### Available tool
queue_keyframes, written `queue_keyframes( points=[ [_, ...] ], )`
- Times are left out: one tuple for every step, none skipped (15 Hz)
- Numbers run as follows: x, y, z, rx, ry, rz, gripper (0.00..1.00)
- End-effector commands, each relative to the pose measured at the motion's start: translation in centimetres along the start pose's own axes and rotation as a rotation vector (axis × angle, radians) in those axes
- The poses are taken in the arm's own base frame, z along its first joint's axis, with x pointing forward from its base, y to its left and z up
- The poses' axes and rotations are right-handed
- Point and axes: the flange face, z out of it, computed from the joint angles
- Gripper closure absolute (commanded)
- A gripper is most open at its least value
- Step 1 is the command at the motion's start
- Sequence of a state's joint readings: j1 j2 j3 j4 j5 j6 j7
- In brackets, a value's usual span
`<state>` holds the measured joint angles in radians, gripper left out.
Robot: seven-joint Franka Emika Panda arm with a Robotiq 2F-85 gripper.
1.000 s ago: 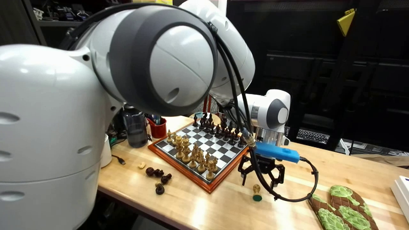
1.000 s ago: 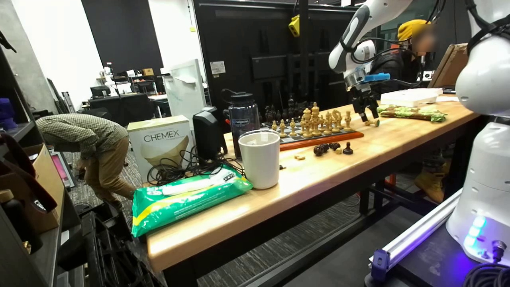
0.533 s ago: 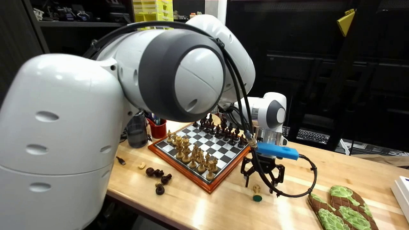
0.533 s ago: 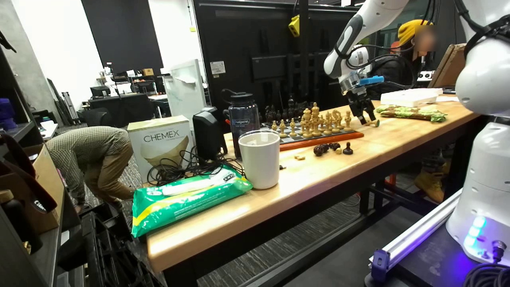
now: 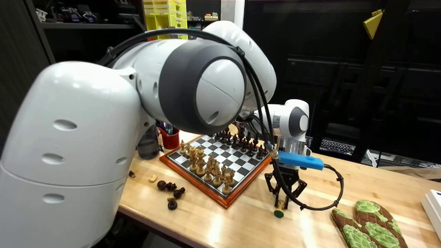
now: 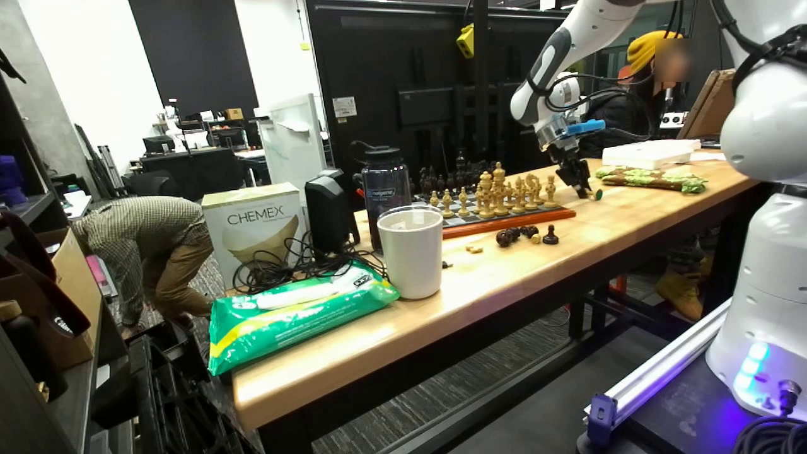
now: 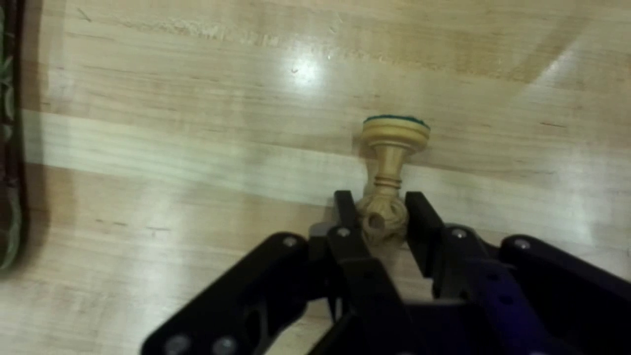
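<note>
- Now holding piece (image 7: 392,148) in tool (image 7: 379,198), narrowed from wide half a second ago.
- Seemingly secured, though still lying on desk (image 5: 248,225), right of board (image 5: 225,202).

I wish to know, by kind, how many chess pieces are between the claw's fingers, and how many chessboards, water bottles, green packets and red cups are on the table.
Chess piece in the claw: 1
Chessboard: 1
Water bottle: 1
Green packet: 1
Red cup: 1
Total: 5
</note>
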<state>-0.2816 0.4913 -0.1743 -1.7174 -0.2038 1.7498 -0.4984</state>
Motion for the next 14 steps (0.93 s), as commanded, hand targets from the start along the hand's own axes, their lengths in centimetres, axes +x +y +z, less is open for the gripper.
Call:
queue_keyframes(
  points=[
    [-0.7,-0.3,-1.4,-0.023,0.002,0.004,0.93],
    [-0.9,-0.4,-1.8,-0.026,0.014,0.003,0.93],
    [-1.1,-0.6,-2.4,-0.033,0.035,0.004,0.93],
    [-1.4,-0.7,-2.9,-0.040,0.063,0.001,0.93],
    [-1.5,-0.8,-3.5,-0.051,0.093,0.000,0.93],
    [-1.8,-1.0,-4.3,-0.068,0.142,-0.005,0.93],
    [-1.9,-1.1,-5.0,-0.083,0.188,-0.012,0.93],
    [-2.2,-1.2,-5.7,-0.100,0.247,-0.016,0.93],
    [-2.6,-1.4,-6.3,-0.116,0.310,-0.016,0.93],
    [-3.1,-1.7,-6.7,-0.129,0.365,-0.016,0.93],
    [-3.6,-2.0,-6.9,-0.145,0.421,-0.019,0.93],
    [-4.3,-2.4,-6.8,-0.161,0.474,-0.021,0.93],
    [-4.9,-2.7,-6.7,-0.174,0.531,-0.015,0.93],
    [-5.6,-3.0,-6.3,-0.188,0.586,-0.011,0.93]
  ],
)
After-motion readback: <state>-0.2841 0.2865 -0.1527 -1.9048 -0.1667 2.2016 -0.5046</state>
